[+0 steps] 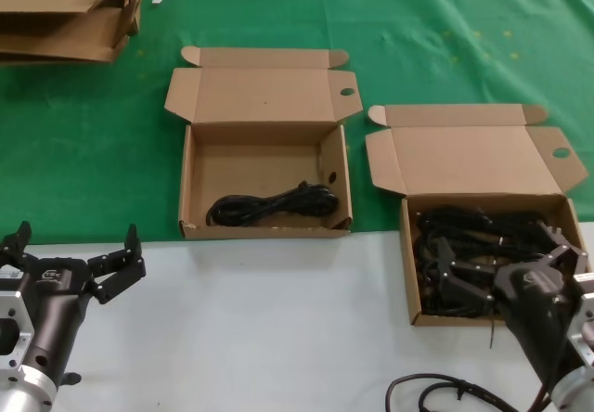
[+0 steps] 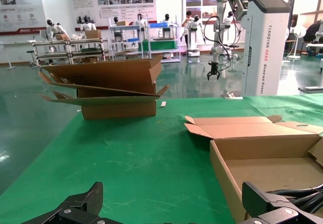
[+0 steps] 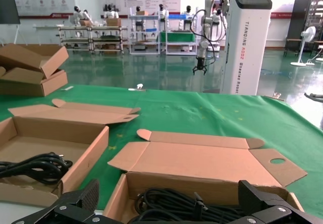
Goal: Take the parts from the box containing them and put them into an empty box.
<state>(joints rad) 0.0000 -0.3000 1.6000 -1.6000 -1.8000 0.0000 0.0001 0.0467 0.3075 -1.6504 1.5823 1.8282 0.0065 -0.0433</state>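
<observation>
- Right gripper (image 1: pixel 506 268), fingers spread, hangs over the near part of the full box (image 1: pixel 413 273), seemingly just above the tangled black cables (image 1: pixel 464 236).
- Left gripper (image 1: pixel 70 259) waits apart, spread and holding nothing.
- Receiving box (image 1: pixel 190 185) already holds one cable (image 1: pixel 274 206).
- Next move: descend, pinch one bundle, then lift.

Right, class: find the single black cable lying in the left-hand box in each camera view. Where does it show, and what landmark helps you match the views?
Head view: the cable lies along the near wall of the left box.
Left wrist view: only a bit at the lower right edge.
Right wrist view: a coil at the left edge.
Shared landmark: that box's raised lid.
</observation>
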